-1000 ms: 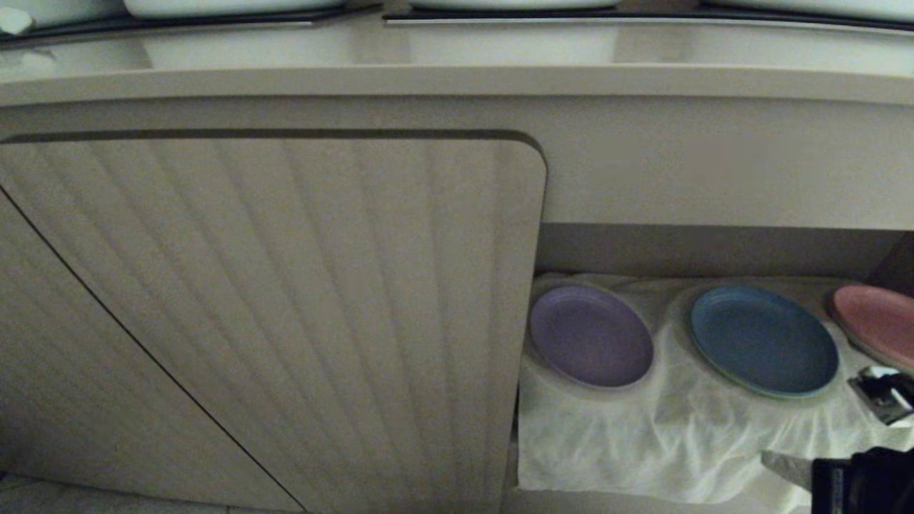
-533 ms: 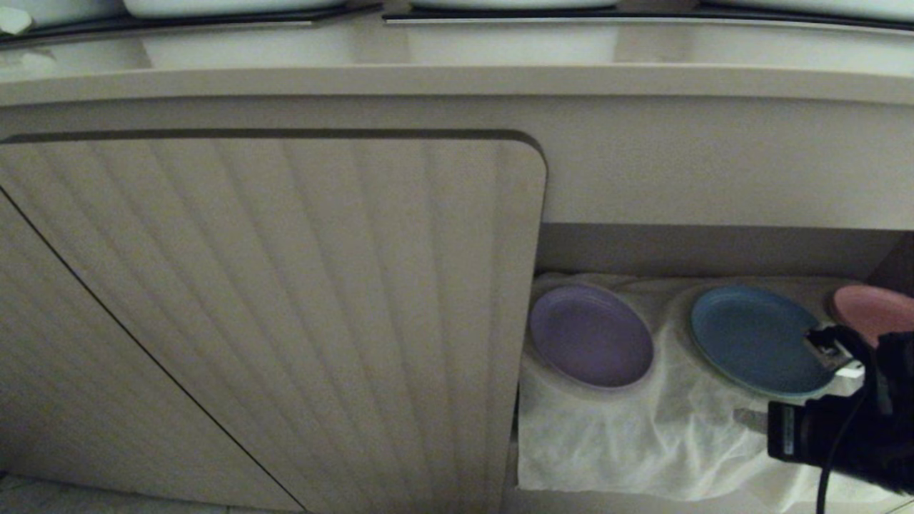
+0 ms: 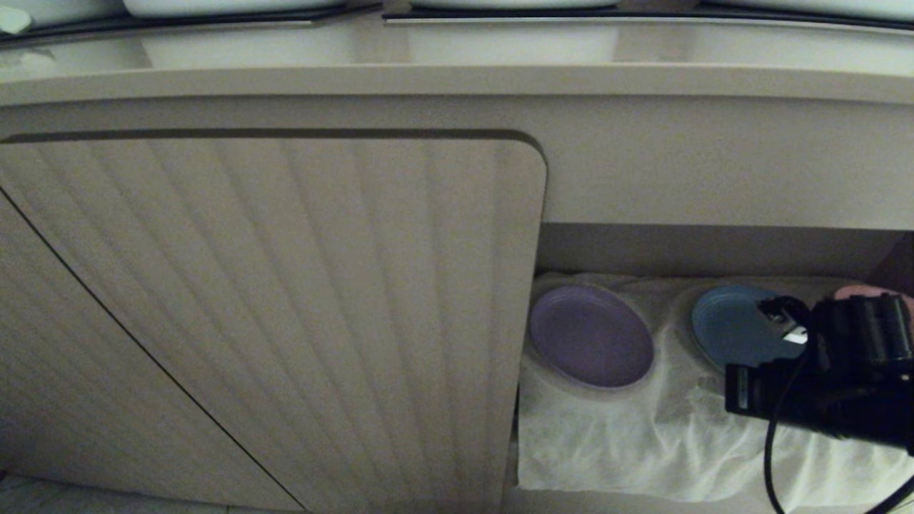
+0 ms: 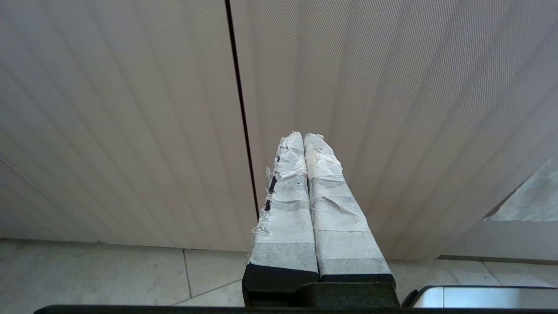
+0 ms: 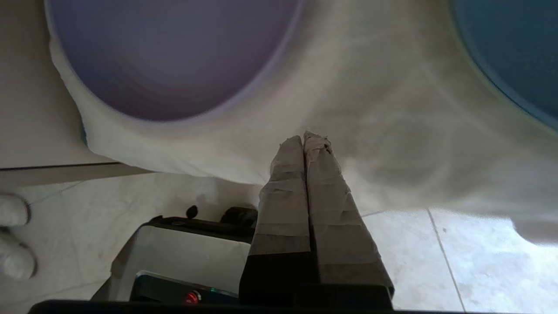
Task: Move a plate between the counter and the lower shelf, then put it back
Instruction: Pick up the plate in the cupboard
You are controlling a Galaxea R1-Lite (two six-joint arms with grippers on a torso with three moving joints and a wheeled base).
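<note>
While my right hand (image 5: 305,141) hangs empty with fingers pressed together at the lower right of the head frame, I count three plates on the lower shelf (image 3: 628,435): the lavender plate (image 3: 591,335), one blue plate (image 3: 728,328), and what looks like a pink plate (image 3: 857,291), mostly hidden. My left hand (image 4: 304,139) is likewise closed and empty.

My right arm (image 3: 821,389) has come up and leftward from the lower right corner of the head view. A second ago only its tip showed there, beside the round pink plastic plate (image 3: 860,292). Now the black wrist block stands over the wrinkled white cloth (image 3: 614,442) and covers the right part of the round blue plastic plate (image 3: 728,328), which lay fully uncovered before. Nearly all of the pink one is hidden too. The cable trailing below the arm has come into sight.
</note>
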